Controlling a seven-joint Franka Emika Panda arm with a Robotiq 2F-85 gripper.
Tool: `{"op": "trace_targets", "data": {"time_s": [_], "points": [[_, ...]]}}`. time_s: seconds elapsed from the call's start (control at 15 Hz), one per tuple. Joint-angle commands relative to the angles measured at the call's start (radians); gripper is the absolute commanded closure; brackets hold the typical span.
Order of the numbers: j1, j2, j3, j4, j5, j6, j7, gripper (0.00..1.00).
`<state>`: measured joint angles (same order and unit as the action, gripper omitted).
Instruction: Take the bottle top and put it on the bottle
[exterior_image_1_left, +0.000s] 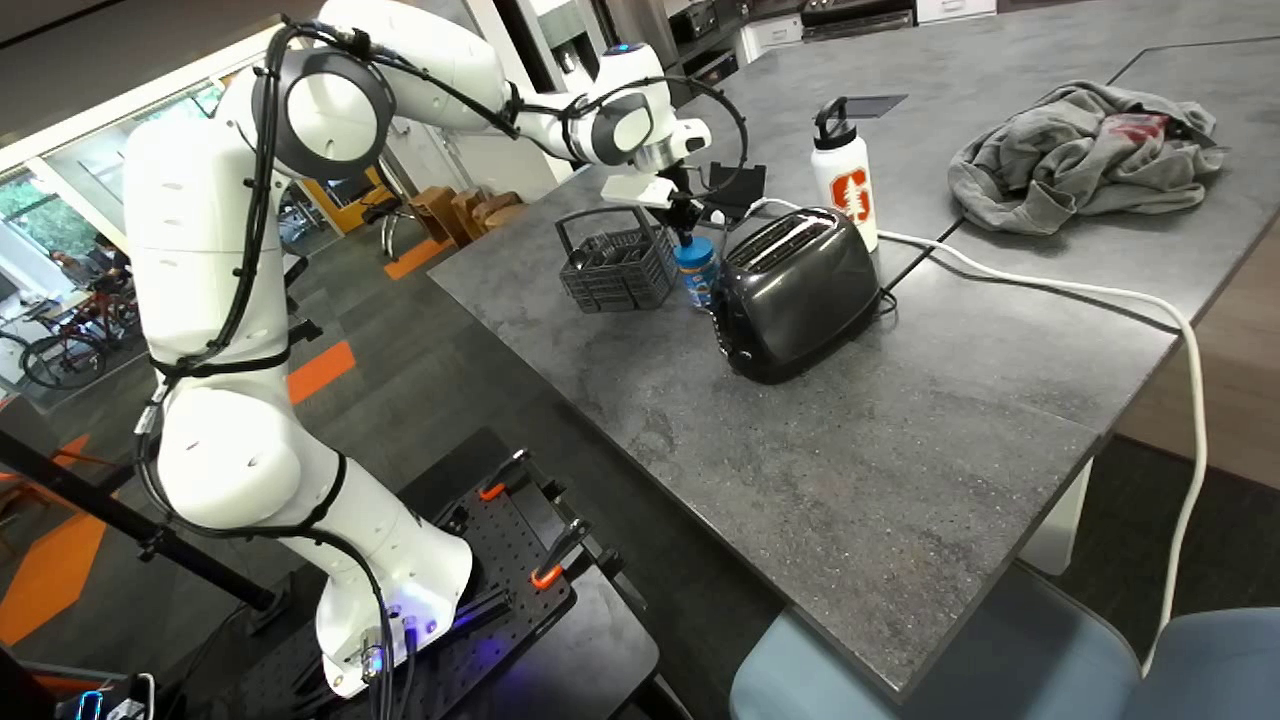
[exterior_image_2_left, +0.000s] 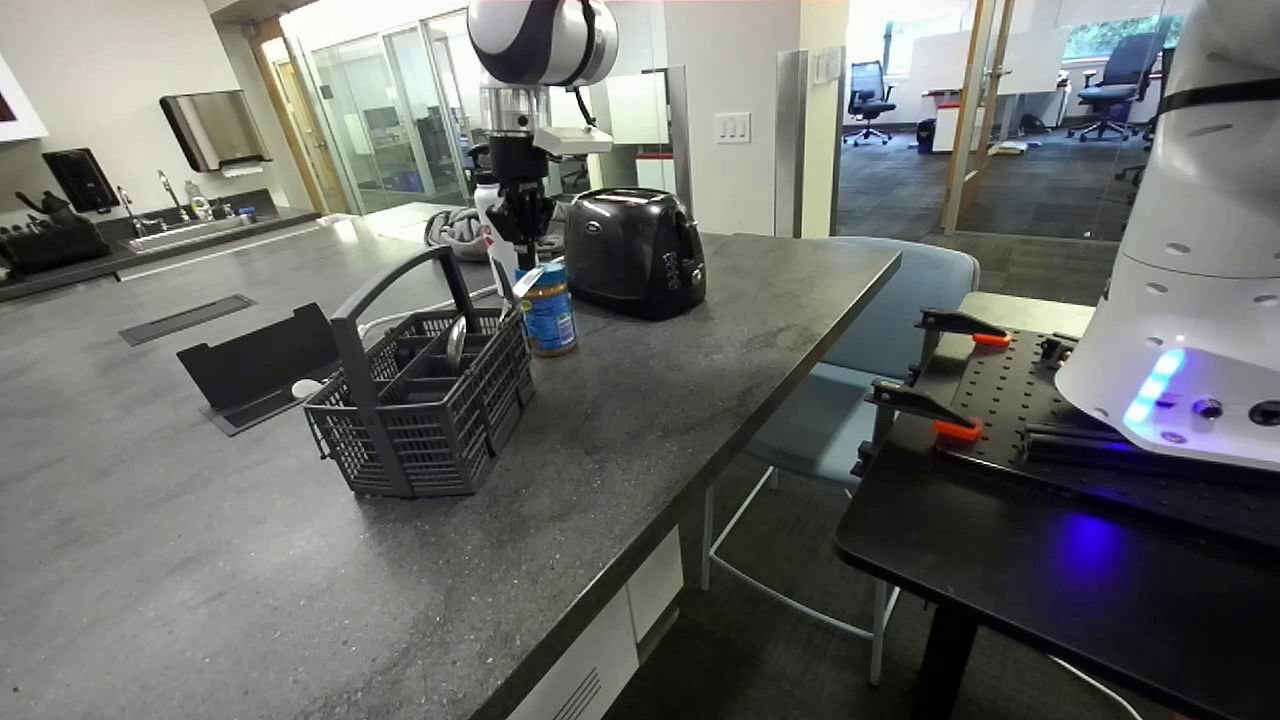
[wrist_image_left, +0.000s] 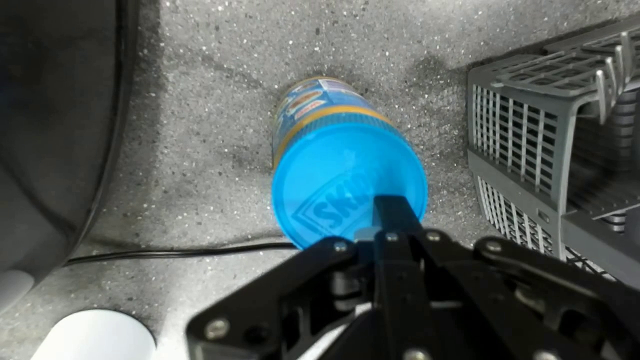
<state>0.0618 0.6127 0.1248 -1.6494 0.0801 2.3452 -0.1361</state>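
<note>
The flat, round, bright-blue plastic lid (wrist_image_left: 340, 165) sits on top of the short, cylindrical, blue-labelled bottle (exterior_image_2_left: 550, 325), which stands upright on the speckled grey counter (exterior_image_1_left: 850, 460) between the glossy black toaster (exterior_image_1_left: 805, 290) and the grey, lattice-walled plastic basket (exterior_image_2_left: 425, 445). Above the lid the black, two-fingered gripper (wrist_image_left: 394, 212) has its fingers pressed together, their tips right over the upper face; whether they touch it I cannot tell. In an exterior view the white, jointed arm (exterior_image_1_left: 215, 260) climbs from its base (exterior_image_1_left: 430, 560), bends at its highest part and reaches out across the counter, with the gripper pointing down. Only the wrist view makes out raised lettering on the lid (the letters SKI can be read, the rest is dim), and it also shows pale pointed tines (wrist_image_left: 602, 95) at the basket's rim. In an exterior view the tall, white, black-capped bottle (exterior_image_1_left: 848, 195), which bears a red emblem, stands beyond the toaster, with a crumpled grey cloth (exterior_image_1_left: 1070, 165) farther along the counter. In an exterior view where the gripper partly hides that tall bottle, a sink (exterior_image_2_left: 190, 236) shows in the background.
</note>
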Motion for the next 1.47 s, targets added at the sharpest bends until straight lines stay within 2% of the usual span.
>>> {"op": "trace_targets", "data": {"time_s": [0.0, 0.73, 1.07, 1.4], "points": [[-0.010, 0.020, 0.010, 0.029, 0.014, -0.036, -0.016, 1.00], [0.005, -0.008, 0.016, 0.026, 0.008, -0.048, 0.012, 1.00], [0.032, -0.156, 0.007, -0.092, -0.018, -0.030, 0.047, 1.00], [0.070, -0.338, -0.015, -0.223, -0.087, -0.082, 0.132, 1.00]]}}
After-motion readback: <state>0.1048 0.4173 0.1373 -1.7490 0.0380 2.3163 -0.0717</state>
